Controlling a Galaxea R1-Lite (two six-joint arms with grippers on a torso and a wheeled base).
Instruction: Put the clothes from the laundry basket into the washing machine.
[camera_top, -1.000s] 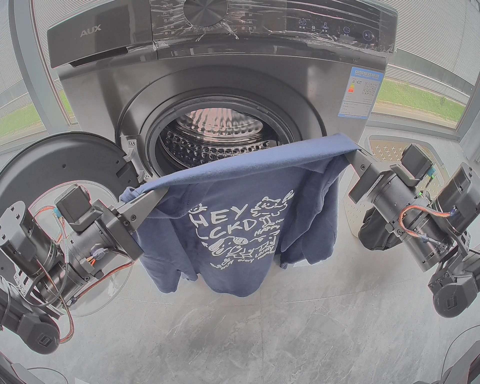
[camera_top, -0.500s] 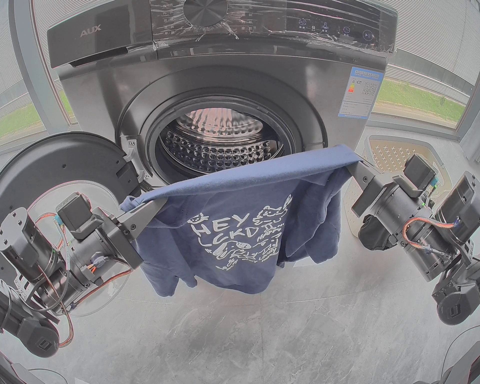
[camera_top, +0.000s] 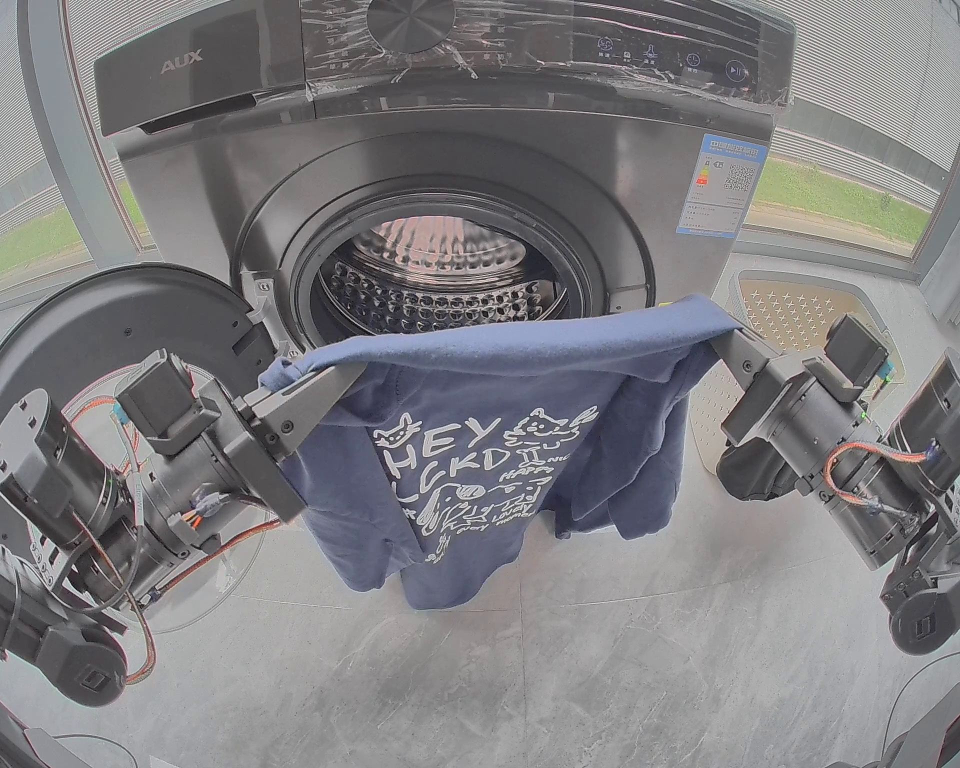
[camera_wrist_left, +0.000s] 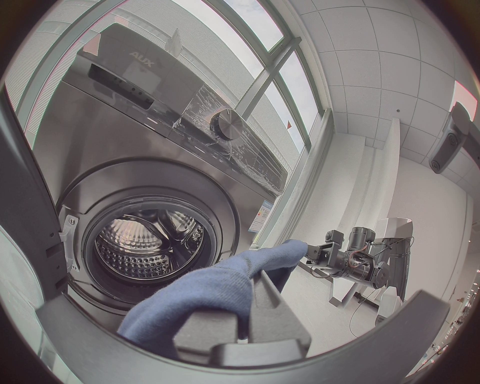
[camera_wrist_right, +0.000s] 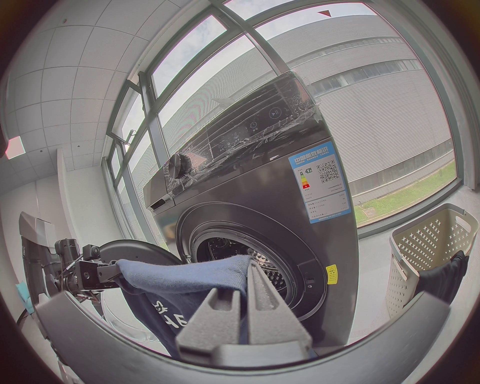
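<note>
A navy T-shirt (camera_top: 480, 440) with white print hangs stretched between both grippers, just in front of the washing machine's open drum (camera_top: 440, 270). My left gripper (camera_top: 305, 385) is shut on the shirt's left end; its fingers (camera_wrist_left: 265, 310) pinch blue cloth (camera_wrist_left: 210, 290). My right gripper (camera_top: 728, 338) is shut on the right end, with cloth (camera_wrist_right: 200, 272) squeezed between its fingers (camera_wrist_right: 260, 305). The shirt's top edge sits level with the lower rim of the drum opening. The cream laundry basket (camera_top: 800, 310) stands on the floor at the right, a dark garment (camera_top: 750, 470) draped over its side.
The machine's round door (camera_top: 110, 330) is swung open to the left, behind my left arm. Grey tiled floor (camera_top: 560, 660) lies under the shirt. Windows run behind the washing machine (camera_wrist_right: 260, 165). The basket (camera_wrist_right: 430, 245) holds dark clothing (camera_wrist_right: 445, 277).
Both grippers shifted right with the shirt. The left end rose, so the top edge now runs nearly level, and the hanging cloth swung and bunched narrower.
</note>
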